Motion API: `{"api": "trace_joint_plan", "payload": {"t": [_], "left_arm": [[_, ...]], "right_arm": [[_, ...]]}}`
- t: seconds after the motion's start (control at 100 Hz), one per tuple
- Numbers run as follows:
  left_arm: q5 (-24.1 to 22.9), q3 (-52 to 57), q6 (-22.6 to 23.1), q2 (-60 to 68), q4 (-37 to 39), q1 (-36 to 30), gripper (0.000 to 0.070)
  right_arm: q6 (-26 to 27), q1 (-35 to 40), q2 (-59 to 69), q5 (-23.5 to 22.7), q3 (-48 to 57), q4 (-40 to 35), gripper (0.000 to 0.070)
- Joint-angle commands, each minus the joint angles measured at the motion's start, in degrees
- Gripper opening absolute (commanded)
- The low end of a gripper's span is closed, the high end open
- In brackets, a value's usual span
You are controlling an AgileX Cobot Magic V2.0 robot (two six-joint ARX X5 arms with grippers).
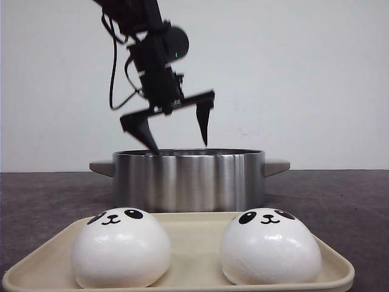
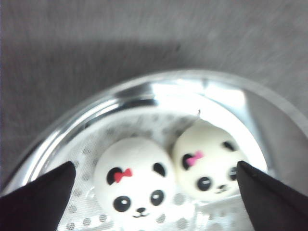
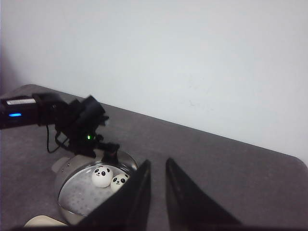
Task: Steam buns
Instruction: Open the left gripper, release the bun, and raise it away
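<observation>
Buns [image 2: 136, 179] two in the pot [image 1: 188, 179], two on the tray [image 1: 194, 249]; left fingers [image 1: 173, 135] wide and empty above the rim, right fingers [image 3: 158, 192] narrow, idle; next, likely moving away from the pot.

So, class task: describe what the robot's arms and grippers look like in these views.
The left arm is black and blocky, with loose black cables looping beside it and a small green light near the wrist. Its left gripper has two black, tapering, pointed fingers. The right gripper shows the same dark wedge-shaped fingers. A blue light glows further up the left arm.
</observation>
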Motion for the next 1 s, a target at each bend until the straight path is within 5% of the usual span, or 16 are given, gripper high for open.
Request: {"api": "trace_joint_plan", "payload": {"t": [0.0,0.15,0.35,0.53,0.76,0.99], "left_arm": [[-0.09,5.27,0.37,1.75,-3.15,-0.52,0.07],[-0.04,16.26,1.73,1.27,-15.96,-1.68,0.07],[-8.17,29.51,9.01,-3.19,-28.28,-5.22,0.07],[-9.49,37.81,11.28,-10.93,-28.89,-7.3,0.07],[-14.1,38.51,13.92,-23.56,-29.57,-7.67,0.07],[-16.41,35.3,16.13,-37.33,-30.03,-7.61,0.0515]], "right_arm": [[0.42,0.35,0.44,0.2,1.27,-3.89,0.0051],[0.42,0.35,0.5,0.2,1.09,-3.39,0.0051],[0.44,0.35,0.55,-1.14,-3.04,2.95,0.0013],[0.66,0.35,0.55,-6.34,-10.73,11.17,0.0013],[1.33,0.35,1.31,-6.54,-18.86,17.05,0.0013],[2.12,0.35,3.21,-6.47,-22.12,18.21,0.0013]]}}
